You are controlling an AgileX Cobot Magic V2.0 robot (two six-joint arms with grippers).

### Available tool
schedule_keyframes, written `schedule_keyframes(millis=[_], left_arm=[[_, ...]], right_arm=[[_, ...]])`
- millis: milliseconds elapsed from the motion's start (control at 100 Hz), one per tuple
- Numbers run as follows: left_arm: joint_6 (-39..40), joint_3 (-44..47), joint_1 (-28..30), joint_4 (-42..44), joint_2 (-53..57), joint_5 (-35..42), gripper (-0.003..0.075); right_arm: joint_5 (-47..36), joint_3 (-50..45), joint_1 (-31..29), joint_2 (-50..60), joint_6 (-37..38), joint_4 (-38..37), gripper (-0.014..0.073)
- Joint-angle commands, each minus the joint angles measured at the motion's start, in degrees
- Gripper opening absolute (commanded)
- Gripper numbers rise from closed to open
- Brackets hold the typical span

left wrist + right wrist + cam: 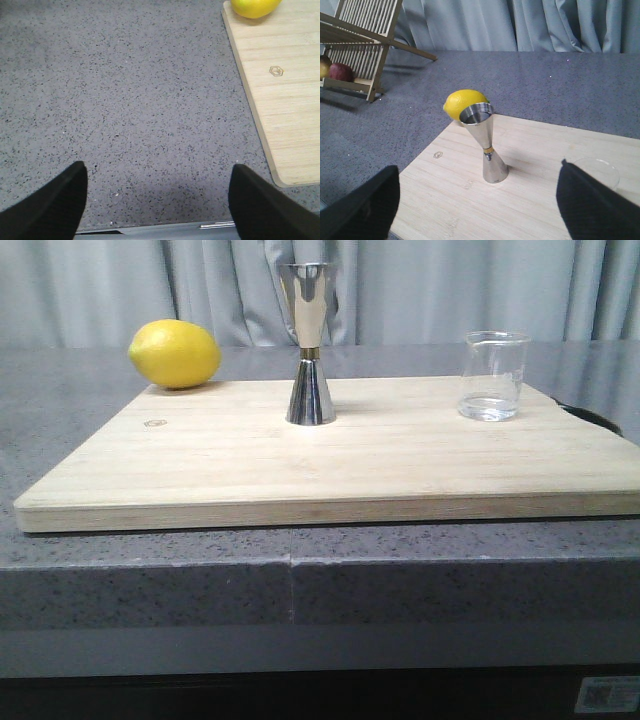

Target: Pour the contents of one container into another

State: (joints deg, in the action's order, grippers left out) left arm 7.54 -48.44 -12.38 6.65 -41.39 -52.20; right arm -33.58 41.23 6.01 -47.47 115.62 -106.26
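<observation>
Presently: beaker (493,376) upright, right far part of cutting board (330,465), well right of jigger (309,344). Nearer right gripper (479,200), spread wide, empty; left gripper (157,200) likewise, over bare counter (125,100).

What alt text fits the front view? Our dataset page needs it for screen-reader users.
A steel jigger stands upright mid-back on a bamboo cutting board, a clear glass beaker to its right and a lemon at the board's back left edge. Neither gripper shows.
</observation>
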Motion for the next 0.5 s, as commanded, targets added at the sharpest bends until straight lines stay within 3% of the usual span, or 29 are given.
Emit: schedule_keyframes(millis=[0,80,170,340,490], left_arm=[[0.7,-1.2,0.2,0.9,0.3,4.4,0.0536],[0.7,-1.2,0.2,0.9,0.3,4.5,0.0533],[0.7,-1.2,0.2,0.9,0.3,4.5,0.0492],[0.7,-1.2,0.2,0.9,0.3,4.5,0.0301],[0.7,-1.2,0.2,0.9,0.3,4.5,0.0132]], right_arm=[[1.8,1.3,-0.2,0.7,0.1,-0.3,0.0574],[1.8,1.3,-0.2,0.7,0.1,-0.3,0.0556],[2.2,1.3,-0.2,0.7,0.1,-0.3,0.0444],[4.3,1.3,-0.2,0.7,0.1,-0.3,0.014],[8.3,1.3,-0.2,0.7,0.1,-0.3,-0.0044]])
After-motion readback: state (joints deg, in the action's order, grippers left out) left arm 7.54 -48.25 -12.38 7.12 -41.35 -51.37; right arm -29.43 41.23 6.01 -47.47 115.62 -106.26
